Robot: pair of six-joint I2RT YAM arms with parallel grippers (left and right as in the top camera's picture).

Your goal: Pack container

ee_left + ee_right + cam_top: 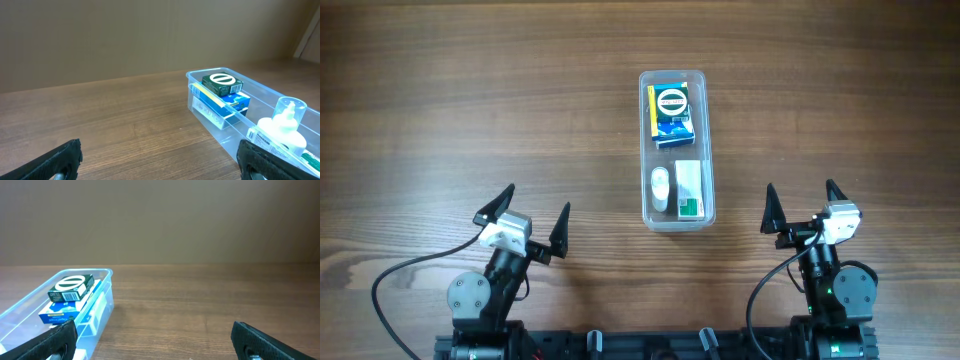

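We see the container (pixel 644 130) on the table (pixel 470 100), right of centre, lengthwise from near to far, beyond the two hands; at its far end a green box (pixel 672 103) lies on a blue box (pixel 674 136); at its near end a small white bottle (pixel 660 188) sits left of a white-and-green box (pixel 689 190); the left hand (pixel 540 196) and the right hand (pixel 800 184) are spread wide, grasping nothing, apart from the container.

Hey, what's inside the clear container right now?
The container holds a dark green box stacked on a blue box, a small white bottle, and a white-and-green box. Whatever lies beneath the boxes is covered.
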